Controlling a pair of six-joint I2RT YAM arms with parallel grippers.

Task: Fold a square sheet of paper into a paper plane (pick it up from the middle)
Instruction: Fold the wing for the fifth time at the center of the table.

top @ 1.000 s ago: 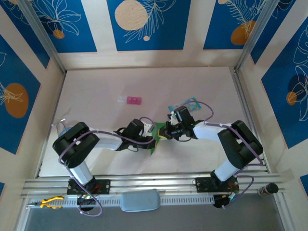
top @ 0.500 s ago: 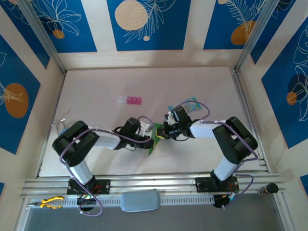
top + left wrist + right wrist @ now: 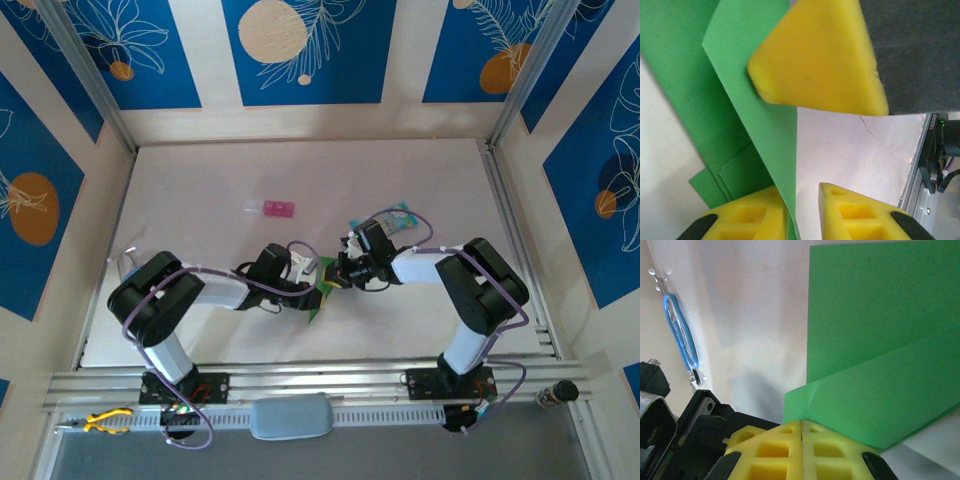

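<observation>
The square sheet of paper (image 3: 316, 308) is bright green, creased into a narrow folded shape, and sits at the table's near middle between both grippers. My right gripper (image 3: 802, 422) is shut on a folded corner of the paper (image 3: 875, 315), pads pressed together. My left gripper (image 3: 802, 194) stands open by a small gap. A raised flap of the paper (image 3: 755, 100) leans against its left fingertip (image 3: 765, 210); the other fingertip (image 3: 850, 210) is clear of it. The right gripper's yellow pad (image 3: 815, 55) presses the flap from above. In the top view the left gripper (image 3: 316, 287) and right gripper (image 3: 338, 279) almost touch.
A small pink block (image 3: 278, 209) lies farther back on the table. A pale blue printed packet (image 3: 395, 217) lies behind the right wrist. A blue loop (image 3: 677, 330) lies near the left table edge. The metal rail (image 3: 925, 165) runs along the near edge.
The left gripper's jaws have come apart from shut to a small gap. The right gripper has moved slightly left, still pinching the paper.
</observation>
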